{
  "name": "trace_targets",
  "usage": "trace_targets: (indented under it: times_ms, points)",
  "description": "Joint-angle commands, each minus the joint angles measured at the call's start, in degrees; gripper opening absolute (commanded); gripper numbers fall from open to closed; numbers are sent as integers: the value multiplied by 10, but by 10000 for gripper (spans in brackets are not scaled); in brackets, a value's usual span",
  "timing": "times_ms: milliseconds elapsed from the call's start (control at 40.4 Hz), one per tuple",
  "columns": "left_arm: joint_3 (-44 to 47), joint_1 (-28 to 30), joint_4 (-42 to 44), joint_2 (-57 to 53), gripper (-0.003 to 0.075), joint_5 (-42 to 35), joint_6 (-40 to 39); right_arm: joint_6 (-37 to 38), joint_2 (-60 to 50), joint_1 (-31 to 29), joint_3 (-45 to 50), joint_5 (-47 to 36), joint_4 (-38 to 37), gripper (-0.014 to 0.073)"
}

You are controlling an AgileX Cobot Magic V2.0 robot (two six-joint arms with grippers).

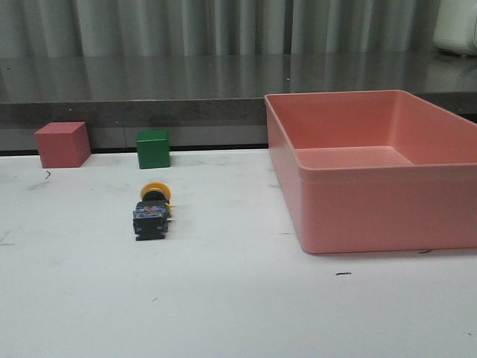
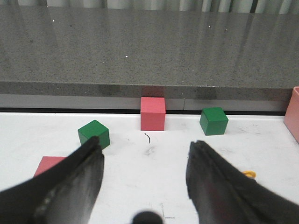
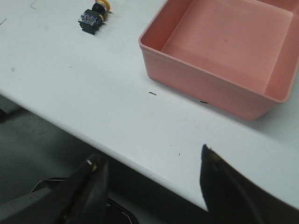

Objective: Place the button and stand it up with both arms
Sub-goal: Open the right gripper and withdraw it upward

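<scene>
The button (image 1: 153,212) lies on its side on the white table, left of centre in the front view, yellow cap toward the back, black base toward the front. It also shows in the right wrist view (image 3: 93,17), far from that gripper. A sliver of its yellow cap (image 2: 249,174) peeks out beside a finger in the left wrist view. My left gripper (image 2: 145,161) is open and empty over the table. My right gripper (image 3: 152,163) is open and empty over the table's front edge. Neither arm shows in the front view.
A large pink bin (image 1: 373,168) stands at the right, also seen in the right wrist view (image 3: 205,79). A pink cube (image 1: 62,144) and a green cube (image 1: 153,148) sit at the back left by a grey ledge (image 1: 149,93). The left wrist view shows two green cubes (image 2: 94,134) (image 2: 214,121) and pink cubes (image 2: 153,113).
</scene>
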Motion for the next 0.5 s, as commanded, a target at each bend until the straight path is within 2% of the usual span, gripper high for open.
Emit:
trace_targets:
  times_ms: [0,273,471]
  points:
    - [-20,-3,-3,6,384,-64,-1,-4,3,-4,-12,-29,8,456]
    - [-20,-3,-20,6,386,-79,-1,-4,3,-4,-12,-29,8,456]
    - [-37,-3,-20,7,441,-73,2,-4,3,-4,-12,-29,8,456]
